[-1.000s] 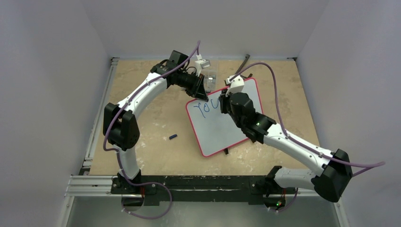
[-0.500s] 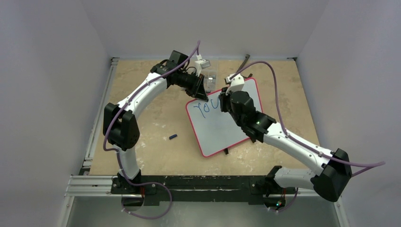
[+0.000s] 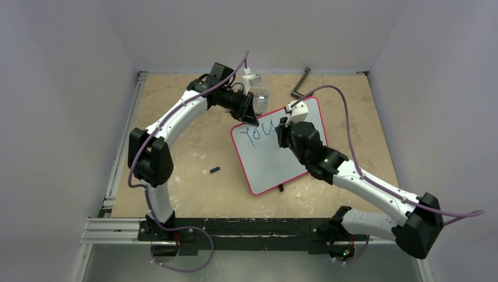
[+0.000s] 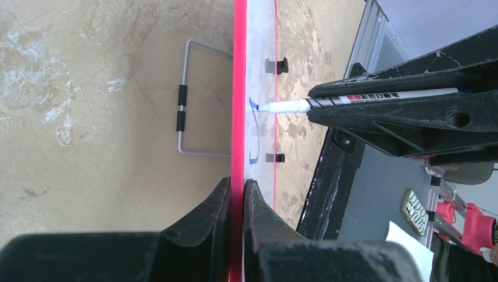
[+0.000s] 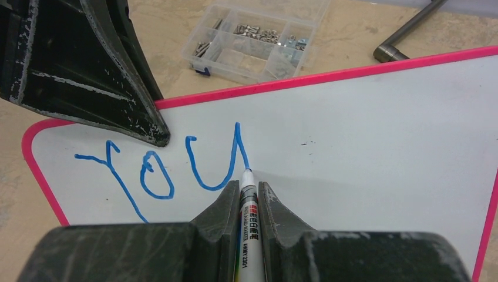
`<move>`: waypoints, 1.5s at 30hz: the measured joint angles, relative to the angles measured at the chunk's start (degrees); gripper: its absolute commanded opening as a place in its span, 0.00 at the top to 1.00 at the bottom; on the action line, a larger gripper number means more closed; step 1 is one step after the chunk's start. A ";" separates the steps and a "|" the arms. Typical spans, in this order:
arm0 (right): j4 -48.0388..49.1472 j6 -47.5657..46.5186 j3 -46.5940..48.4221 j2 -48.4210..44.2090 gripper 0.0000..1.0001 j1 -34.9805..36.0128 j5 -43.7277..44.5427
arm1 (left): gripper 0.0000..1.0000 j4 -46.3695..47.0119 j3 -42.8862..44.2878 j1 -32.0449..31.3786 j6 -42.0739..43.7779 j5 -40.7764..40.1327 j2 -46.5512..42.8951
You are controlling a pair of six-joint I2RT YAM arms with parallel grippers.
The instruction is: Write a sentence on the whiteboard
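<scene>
The whiteboard (image 3: 267, 158), white with a thin red frame, lies tilted mid-table; it also shows in the right wrist view (image 5: 376, 141) and edge-on in the left wrist view (image 4: 239, 88). The sentence (image 5: 158, 167) reads "YOU" in blue; it is also visible in the top view (image 3: 258, 134). My left gripper (image 4: 236, 191) is shut on the board's red top edge near its corner (image 3: 249, 114). My right gripper (image 5: 246, 188) is shut on a white marker (image 5: 246, 217), its tip touching the board at the end of the U's right stroke (image 4: 282, 107).
A clear compartment box of small hardware (image 5: 258, 38) sits just behind the board. A dark metal L-shaped tool (image 3: 301, 82) lies at the back. A small dark cap (image 3: 215, 170) lies left of the board. A grey wire stand (image 4: 194, 100) is behind the board.
My right gripper has drawn back towards the near side with the marker, down the U's right stroke. The left arm and the board have not moved.
</scene>
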 measured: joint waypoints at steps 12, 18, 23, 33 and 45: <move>-4.96 0.42 -0.02 -3.61 1.00 -0.04 2.16 | 1.00 0.04 0.00 0.00 0.00 0.48 0.00; -4.55 0.37 0.39 -8.00 1.00 -0.04 3.15 | 1.00 0.04 0.00 0.00 0.00 0.50 0.00; -1.46 -0.04 1.09 -7.39 1.00 -0.94 4.57 | 1.00 0.04 0.00 -0.02 0.00 0.50 0.00; 3.06 -0.02 2.58 -2.03 1.00 -6.69 1.86 | 1.00 0.04 0.00 -0.07 0.00 0.50 -0.07; 5.46 -0.02 3.34 1.16 1.00 -6.88 -1.07 | 1.00 0.04 0.00 -0.11 0.00 0.50 -0.11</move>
